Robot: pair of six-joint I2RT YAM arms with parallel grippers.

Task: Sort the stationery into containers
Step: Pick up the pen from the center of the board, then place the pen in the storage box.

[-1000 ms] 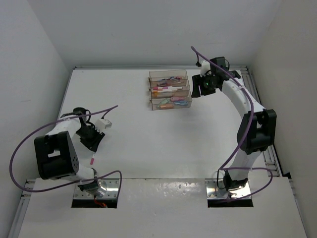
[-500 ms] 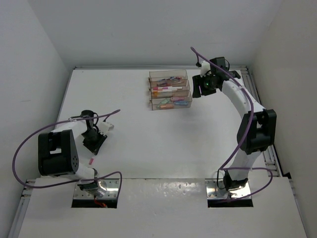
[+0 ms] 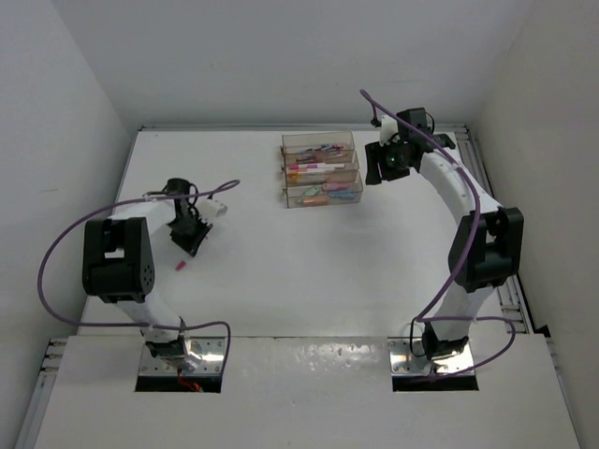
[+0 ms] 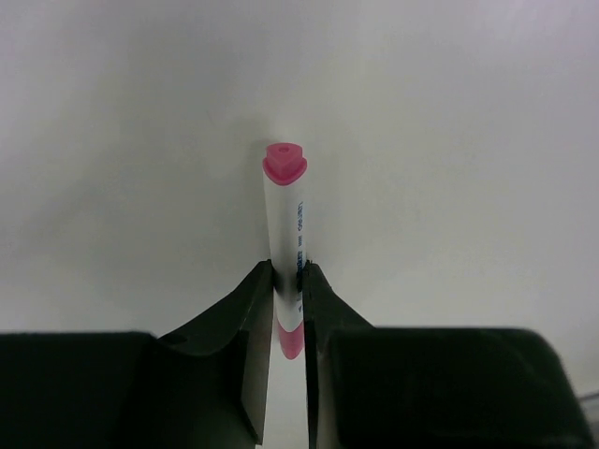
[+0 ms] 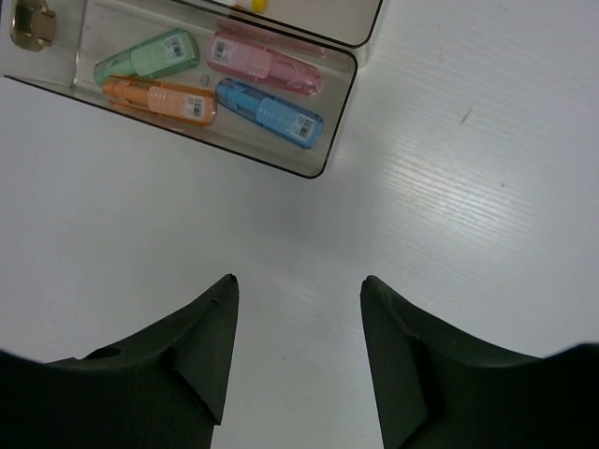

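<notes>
My left gripper [image 4: 288, 281] is shut on a white pen [image 4: 284, 215] with pink ends, over the left side of the table. In the top view the pen's pink tip [image 3: 178, 267] sticks out below the left gripper [image 3: 190, 243]. The three clear containers [image 3: 321, 168] stand at the back centre and hold several pens and stubby pieces. My right gripper [image 5: 298, 281] hangs open and empty just right of them, also seen from above as the right gripper [image 3: 386, 165]. Its view shows the nearest tray [image 5: 318, 164] with green [image 5: 150, 58], orange [image 5: 164, 98], pink [image 5: 267, 65] and blue [image 5: 271, 110] pieces.
White walls close in the table on the left, back and right. A purple cable [image 3: 65, 253] loops off the left arm, and another cable [image 3: 412, 122] arcs over the right arm. Bare white tabletop [image 3: 309, 271] lies between the arms.
The left gripper closed on the pink-ended pen and swung with it away from the near-left edge toward the table's interior. The right arm stayed almost still.
</notes>
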